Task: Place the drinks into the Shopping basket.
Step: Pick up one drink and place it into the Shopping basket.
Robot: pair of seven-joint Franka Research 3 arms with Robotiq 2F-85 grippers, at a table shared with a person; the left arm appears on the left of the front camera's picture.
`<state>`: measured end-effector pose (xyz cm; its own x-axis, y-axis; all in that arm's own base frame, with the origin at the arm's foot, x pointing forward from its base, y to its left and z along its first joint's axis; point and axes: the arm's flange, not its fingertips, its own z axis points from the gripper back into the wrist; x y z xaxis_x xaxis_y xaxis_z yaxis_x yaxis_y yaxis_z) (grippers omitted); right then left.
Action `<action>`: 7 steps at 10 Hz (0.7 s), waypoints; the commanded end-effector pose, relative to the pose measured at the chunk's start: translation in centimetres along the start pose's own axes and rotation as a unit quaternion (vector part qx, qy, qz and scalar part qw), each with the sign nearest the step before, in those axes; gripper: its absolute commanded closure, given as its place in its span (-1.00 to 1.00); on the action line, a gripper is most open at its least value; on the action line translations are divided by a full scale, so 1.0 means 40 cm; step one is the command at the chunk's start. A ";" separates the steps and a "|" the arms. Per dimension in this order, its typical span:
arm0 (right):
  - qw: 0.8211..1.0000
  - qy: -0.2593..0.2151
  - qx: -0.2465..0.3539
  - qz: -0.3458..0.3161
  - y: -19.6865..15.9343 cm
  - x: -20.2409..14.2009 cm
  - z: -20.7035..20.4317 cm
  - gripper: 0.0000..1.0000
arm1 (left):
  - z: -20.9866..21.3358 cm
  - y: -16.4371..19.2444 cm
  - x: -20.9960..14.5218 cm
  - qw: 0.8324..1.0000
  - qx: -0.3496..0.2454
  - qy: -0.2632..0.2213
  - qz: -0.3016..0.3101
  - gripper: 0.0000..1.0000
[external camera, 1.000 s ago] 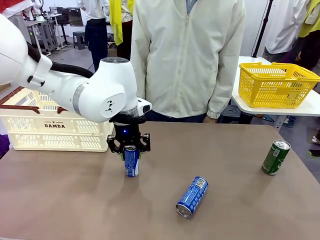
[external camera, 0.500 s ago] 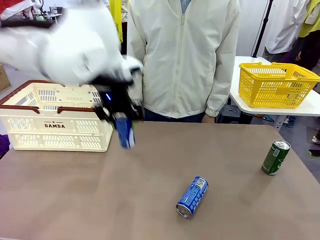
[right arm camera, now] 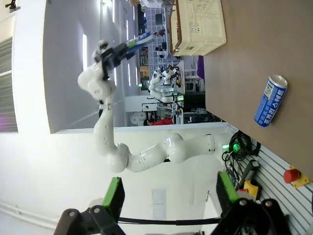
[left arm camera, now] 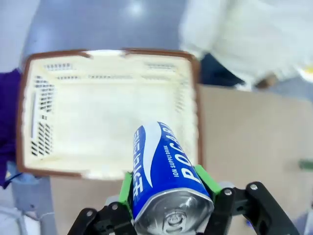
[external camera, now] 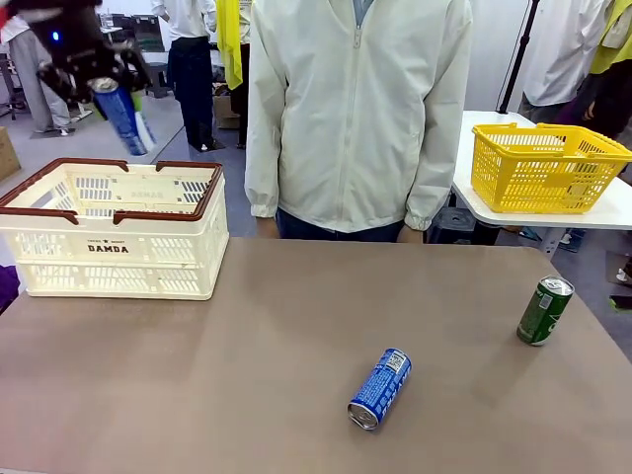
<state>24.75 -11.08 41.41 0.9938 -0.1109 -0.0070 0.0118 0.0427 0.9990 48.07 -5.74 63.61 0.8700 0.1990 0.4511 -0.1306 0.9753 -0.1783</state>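
Front: my left gripper [external camera: 99, 77] is high at top left, pinching a tilted blue can [external camera: 122, 118] above the basket [external camera: 109, 247]. A second blue can [external camera: 379, 388] lies on the table [external camera: 247, 375]; the green can [external camera: 544, 310] stands far right.
Left wrist: green pads clamp the blue can over the basket's open inside.
Right wrist: my right gripper [right arm camera: 168, 196] is spread, holding nothing.

Brown table [external camera: 296, 326], grey floor [external camera: 233, 190] behind; white side table [external camera: 612, 215] at right (yellow mesh basket [external camera: 548, 168] on it)
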 end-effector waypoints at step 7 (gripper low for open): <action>1.000 0.010 -0.006 0.012 0.000 -0.005 0.010 -1.00 | -0.209 0.066 0.047 0.997 0.038 0.034 0.065 1.00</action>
<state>24.75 -11.08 41.40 0.9938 -0.1109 -0.0071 0.0119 0.0429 0.9990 53.56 -4.07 56.33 0.8750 0.3358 0.3488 -0.2949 0.9410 -0.1661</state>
